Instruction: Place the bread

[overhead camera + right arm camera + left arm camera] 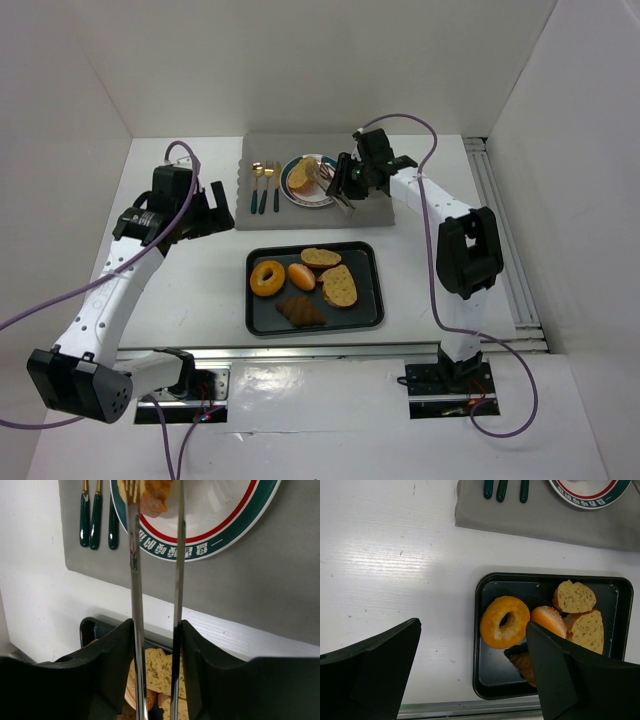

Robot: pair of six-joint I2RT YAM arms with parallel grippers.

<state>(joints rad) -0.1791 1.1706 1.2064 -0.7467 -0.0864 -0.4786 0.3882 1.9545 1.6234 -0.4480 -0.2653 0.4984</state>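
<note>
Clamped tongs (pixel 134 555) in right gripper (pixel 156 645), prongs slightly apart around bread (pixel 154 494) lying on far plate (pixel 225 540), seemingly for release. Held left gripper (pixel 215 212) wide, idle left of tray (pixel 249 292).

Open counter (pixel 210 290) left of the tray (pixel 365 310) allows free passage; on the mat (pixel 290 218), cutlery (pixel 265 187) flanks the plate (pixel 310 205), and tongs (pixel 134 580) overhang its rim.

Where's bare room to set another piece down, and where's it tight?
Free: right half of the plate, beside the bread at the tongs; mat right of the plate; white table left of the tray. Crowded: tray holds five pastries; cutlery fills the mat's left strip.
</note>
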